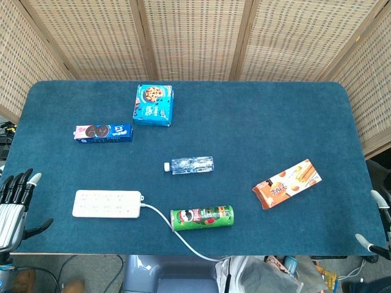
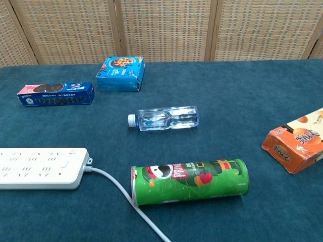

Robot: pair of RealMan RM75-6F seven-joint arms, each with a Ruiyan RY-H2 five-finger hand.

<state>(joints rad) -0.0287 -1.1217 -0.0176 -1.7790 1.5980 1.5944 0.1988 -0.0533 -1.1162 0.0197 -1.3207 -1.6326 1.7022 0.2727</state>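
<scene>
My left hand (image 1: 15,204) hangs at the table's near left corner, fingers spread and holding nothing; the white power strip (image 1: 107,204) (image 2: 41,168) is the nearest thing to it. Only two fingertips of my right hand (image 1: 377,223) show at the near right edge, apart and empty, with the orange snack box (image 1: 287,183) (image 2: 298,142) closest. A green chip can (image 1: 202,218) (image 2: 190,181) lies on its side near the front. A clear water bottle (image 1: 189,165) (image 2: 165,119) lies in the middle. The chest view shows neither hand.
A blue cookie box (image 1: 154,105) (image 2: 120,73) and a long blue-pink cookie pack (image 1: 103,133) (image 2: 55,94) lie at the back left. The strip's white cable (image 1: 177,235) (image 2: 126,199) runs off the front edge. Wicker screens (image 1: 195,36) stand behind the blue table (image 1: 275,122).
</scene>
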